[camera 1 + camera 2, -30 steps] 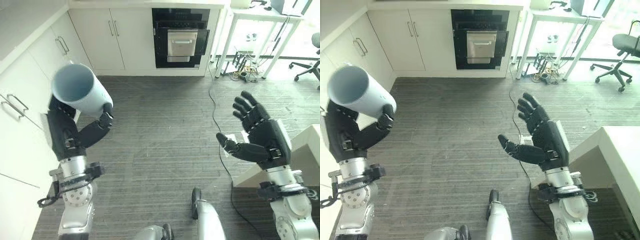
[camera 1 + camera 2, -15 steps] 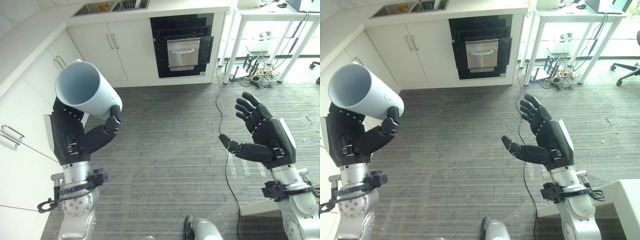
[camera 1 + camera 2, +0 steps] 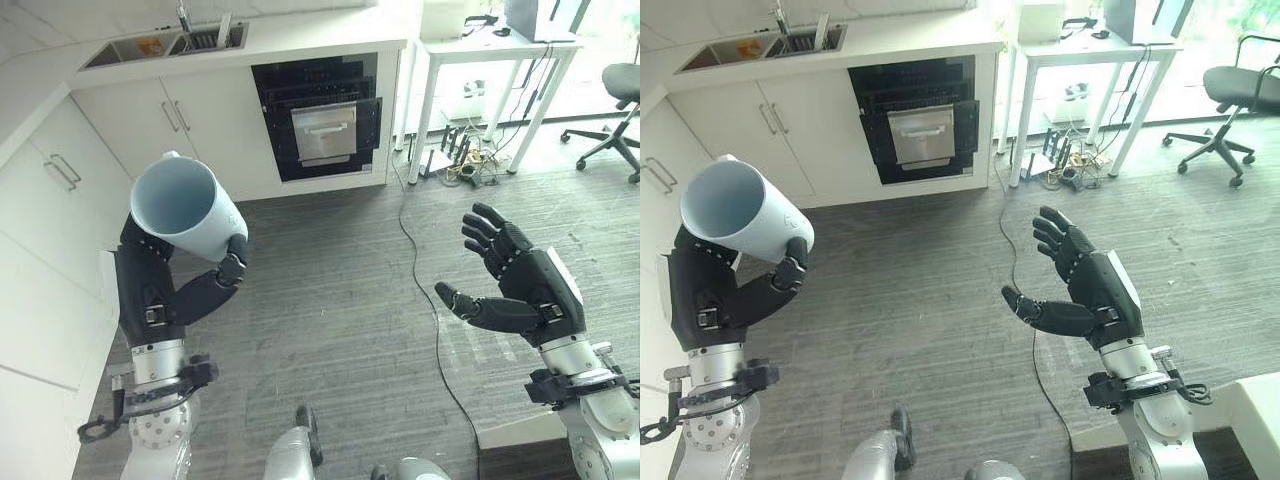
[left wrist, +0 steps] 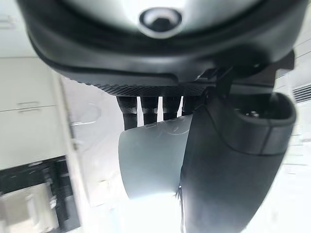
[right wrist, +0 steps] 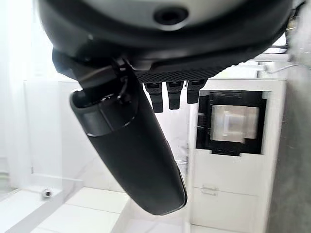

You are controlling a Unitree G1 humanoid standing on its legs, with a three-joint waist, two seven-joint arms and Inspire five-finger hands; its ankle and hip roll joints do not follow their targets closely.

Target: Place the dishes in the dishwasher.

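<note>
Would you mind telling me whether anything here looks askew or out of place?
Nothing about the pale blue cup: the left hand holds it about upright, mouth facing up toward the camera. It looks empty, nothing spilled. The right hand is open and empty.

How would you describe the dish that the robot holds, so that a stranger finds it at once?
Start at the white cabinets along the robot's left. In front of them the left hand is raised, curled round a pale blue mug. It is the one dish in view, about upright with its open mouth facing up.
</note>
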